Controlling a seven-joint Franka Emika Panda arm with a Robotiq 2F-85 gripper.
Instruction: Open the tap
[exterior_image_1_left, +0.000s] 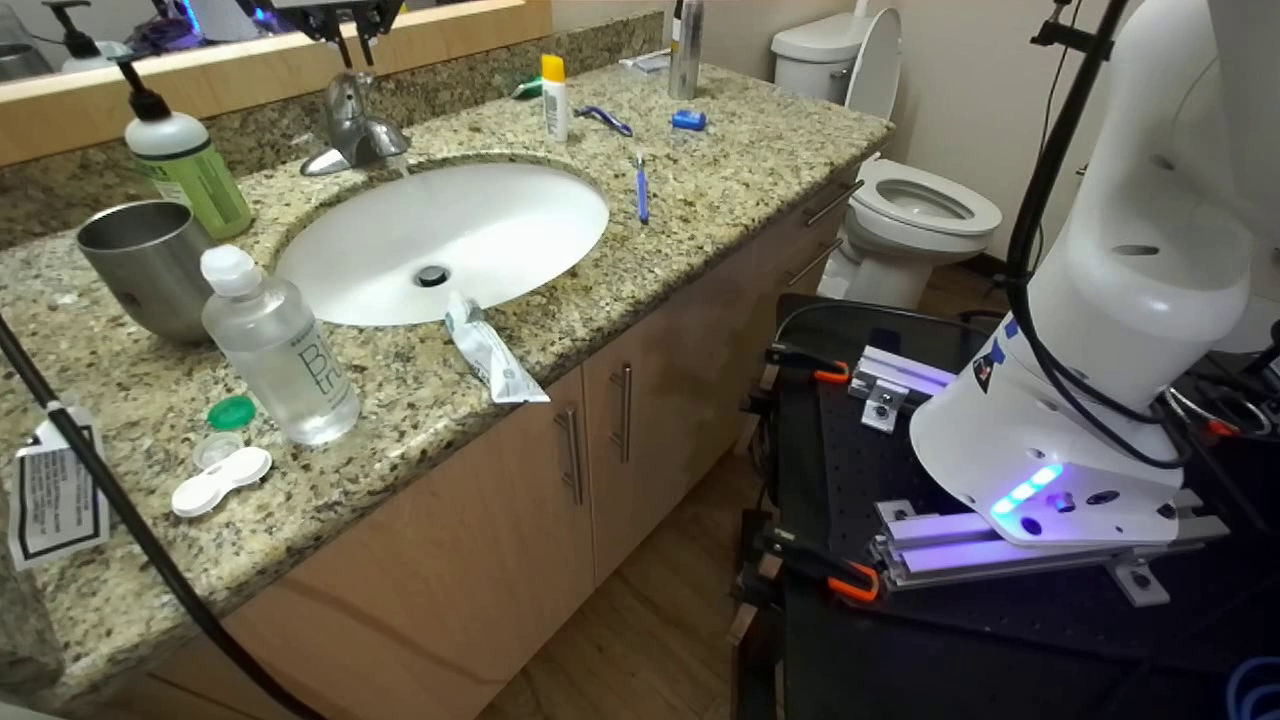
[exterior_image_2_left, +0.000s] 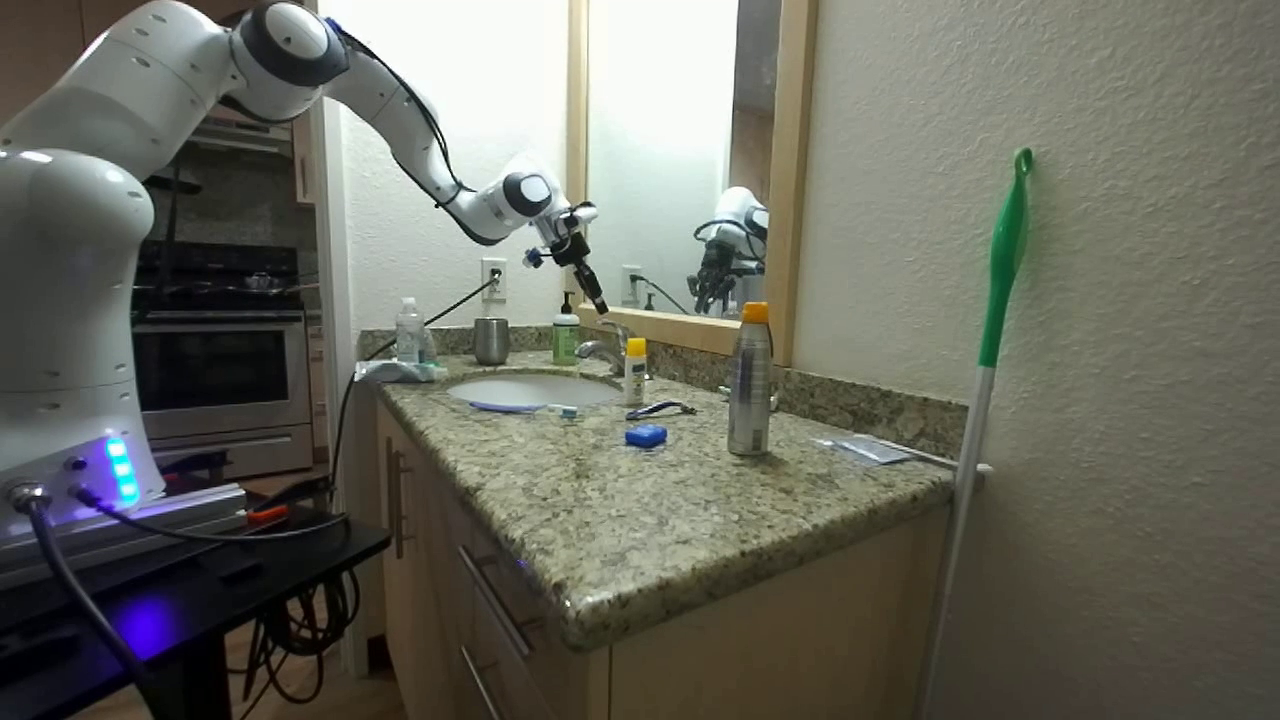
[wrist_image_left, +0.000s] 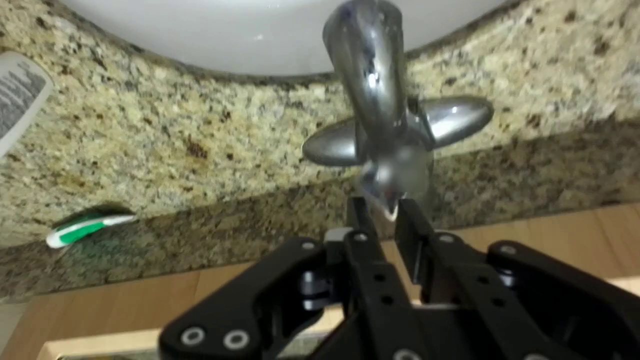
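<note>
The chrome tap (exterior_image_1_left: 352, 125) stands at the back rim of the basin in both exterior views (exterior_image_2_left: 603, 352). In the wrist view the tap (wrist_image_left: 372, 75) shows its spout pointing up over the basin. Its lever handle (wrist_image_left: 397, 172) is blurred and points down towards my fingertips. My gripper (wrist_image_left: 381, 204) is partly open, with a narrow gap between its fingers. The lever's tip shows in line with that gap; whether a finger touches it I cannot tell. In both exterior views the gripper (exterior_image_1_left: 356, 62) points down just above the handle (exterior_image_2_left: 602, 308).
A green soap bottle (exterior_image_1_left: 200, 185) stands beside the tap, and a yellow-capped bottle (exterior_image_1_left: 555, 110) on its other side. The white basin (exterior_image_1_left: 500, 215) lies in front. The mirror frame (exterior_image_2_left: 690, 330) and stone backsplash (wrist_image_left: 250, 225) are close behind. A metal cup (exterior_image_1_left: 150, 270) and water bottle (exterior_image_1_left: 285, 360) stand nearby.
</note>
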